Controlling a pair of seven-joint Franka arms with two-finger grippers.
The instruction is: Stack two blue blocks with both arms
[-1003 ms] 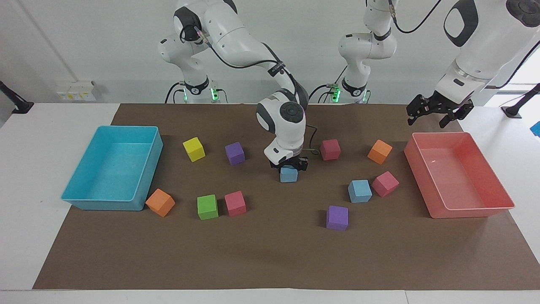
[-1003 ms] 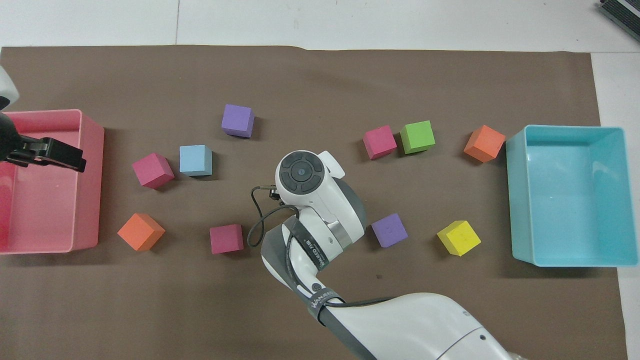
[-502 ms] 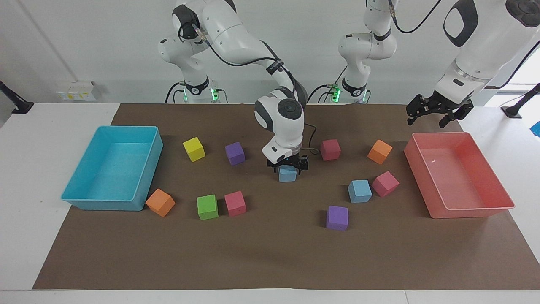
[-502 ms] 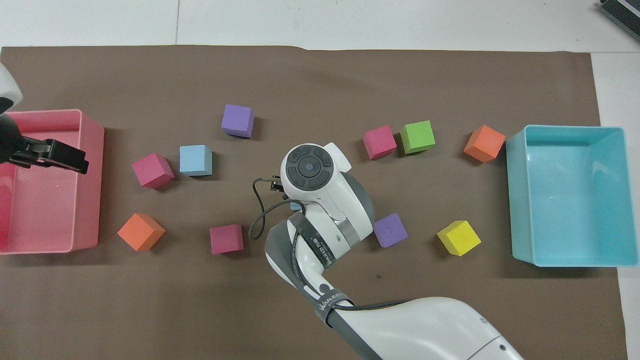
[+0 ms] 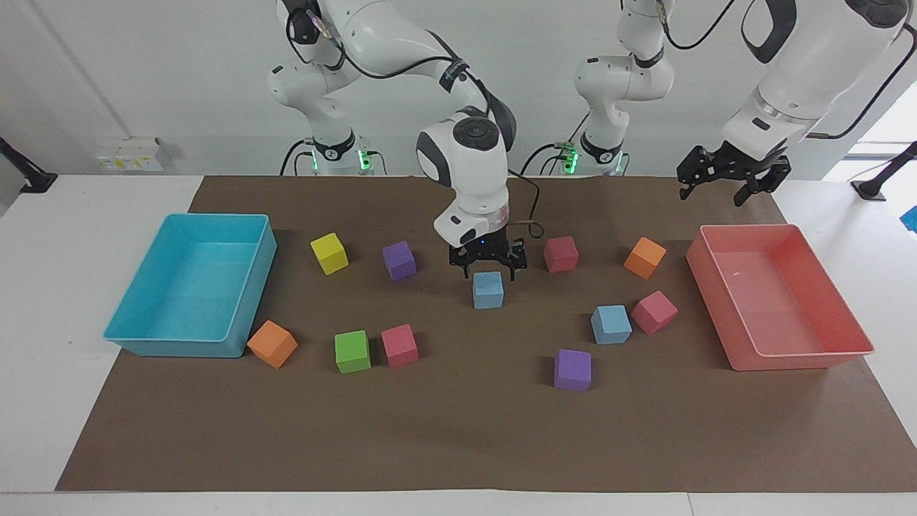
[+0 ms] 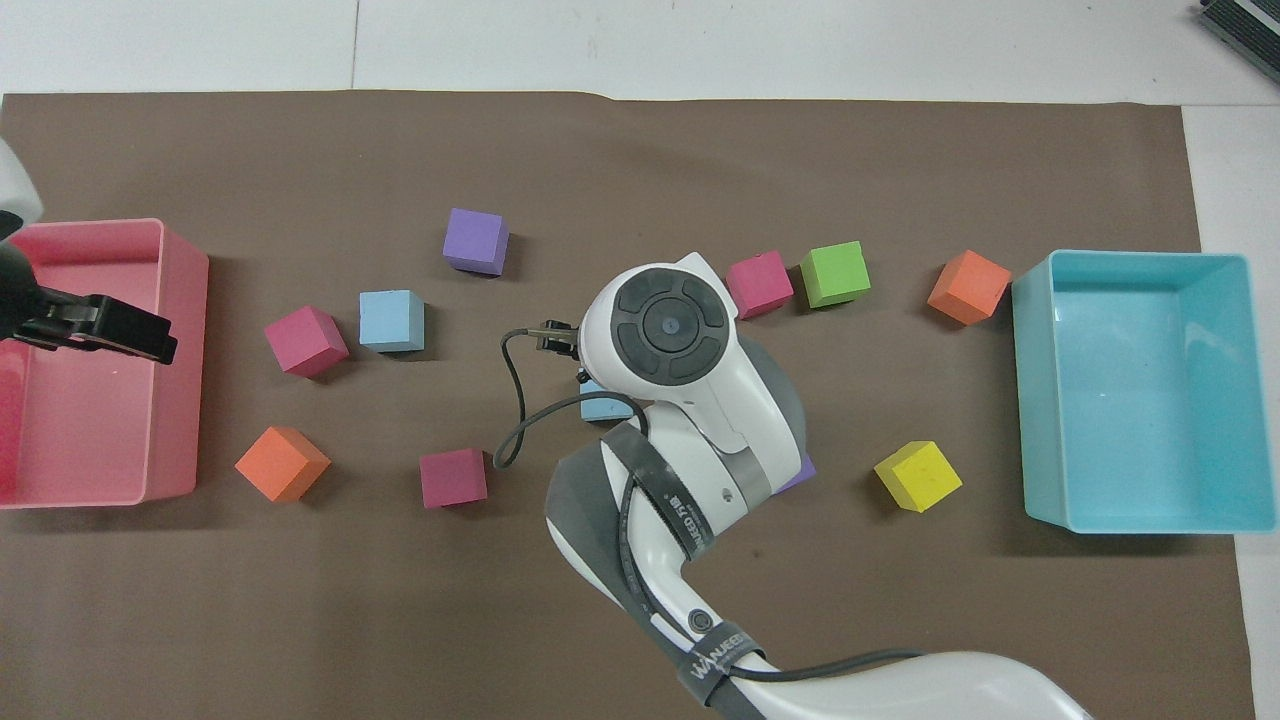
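One blue block (image 5: 488, 289) stands on the brown mat mid-table; only a sliver of it (image 6: 605, 405) shows past the arm in the overhead view. My right gripper (image 5: 487, 271) hangs just above it, fingers open and spread wider than the block. The right wrist hides the fingers in the overhead view. The second blue block (image 5: 611, 324) (image 6: 391, 320) sits toward the left arm's end, beside a pink cube (image 5: 653, 312). My left gripper (image 5: 723, 188) (image 6: 110, 330) is open and empty, up in the air over the pink tray.
A pink tray (image 5: 802, 360) stands at the left arm's end, a cyan tray (image 5: 179, 347) at the right arm's end. Purple (image 5: 572, 370) (image 5: 399, 259), pink (image 5: 560, 254) (image 5: 400, 345), orange (image 5: 645, 257) (image 5: 272, 344), green (image 5: 352, 351) and yellow (image 5: 329, 253) cubes lie scattered on the mat.
My right gripper was down around the mid-table blue block. It has opened and risen, leaving the block on the mat. The left gripper has lifted slightly.
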